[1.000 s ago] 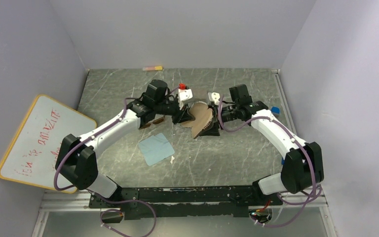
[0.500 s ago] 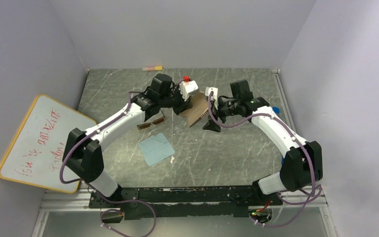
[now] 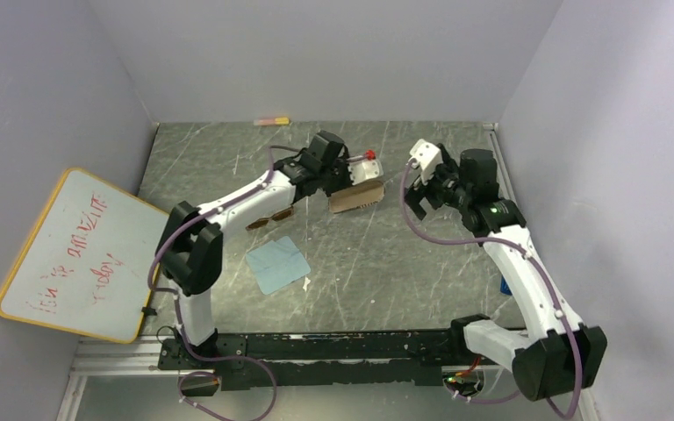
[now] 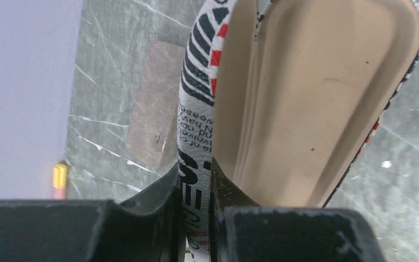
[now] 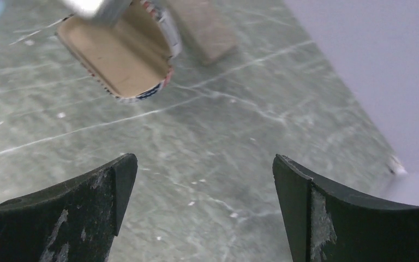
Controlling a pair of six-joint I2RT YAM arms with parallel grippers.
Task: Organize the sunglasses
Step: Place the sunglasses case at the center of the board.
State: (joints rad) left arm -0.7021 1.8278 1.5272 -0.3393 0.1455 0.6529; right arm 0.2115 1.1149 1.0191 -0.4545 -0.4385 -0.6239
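Bare table (image 3: 386, 272) lies open along the near edge and through the middle. Left of centre, a blue cloth (image 3: 278, 263) and the amber sunglasses (image 3: 270, 217) block the way; a gripped printed case (image 3: 356, 195) hangs near the far edge's middle.

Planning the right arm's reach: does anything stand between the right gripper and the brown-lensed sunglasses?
Yes. Seen from above, the open printed case, held up by the left gripper, sits on the line from the open right gripper to the sunglasses on the table.
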